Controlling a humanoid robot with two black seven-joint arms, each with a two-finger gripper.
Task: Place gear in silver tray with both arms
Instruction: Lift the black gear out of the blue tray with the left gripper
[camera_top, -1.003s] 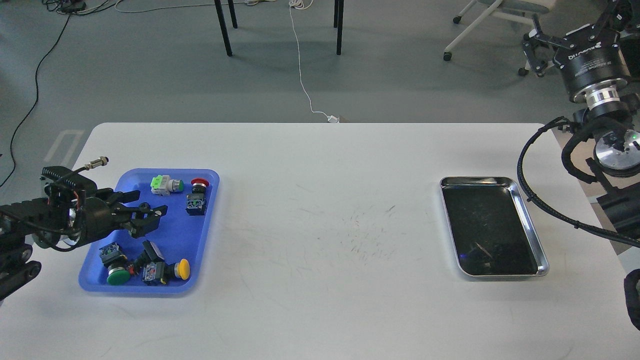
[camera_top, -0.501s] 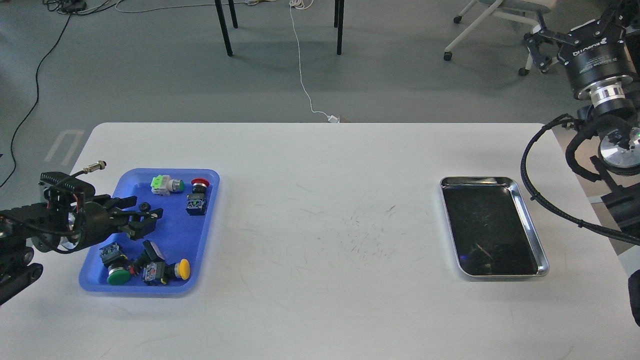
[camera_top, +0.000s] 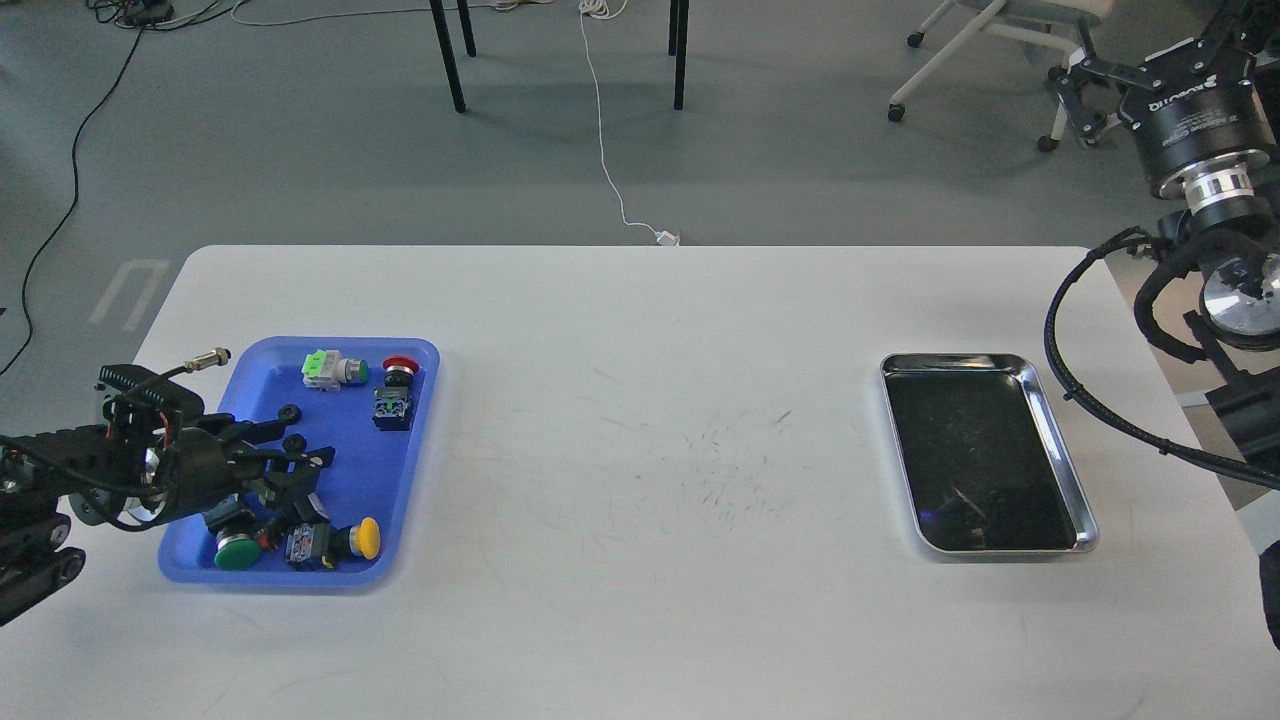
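The silver tray (camera_top: 1062, 447) lies empty at the right of the white table. The gear is two small black round pieces in a blue plastic tray (camera_top: 412, 455) at the left, beside several push-button switches: a green-and-white one (camera_top: 333, 369), a red one (camera_top: 399, 368), a green-capped one (camera_top: 235, 551) and a yellow-capped one (camera_top: 366, 538). My left gripper (camera_top: 300, 445) is open, low over the middle of the blue tray, at the small black gear, just behind the green- and yellow-capped switches, and hides part of them. My right gripper (camera_top: 1150, 60) is raised high beyond the table's far right corner, its fingers spread, holding nothing.
A black cable hose (camera_top: 1075, 385) from the right arm loops next to the silver tray's right side. A metal connector (camera_top: 207, 356) sticks up from the left wrist. Chair and table legs (camera_top: 448, 60) stand on the floor beyond the table.
My left gripper has dropped and drawn toward the front of the blue tray, to the nearer small black gear. My right gripper has shifted slightly up and to the right.
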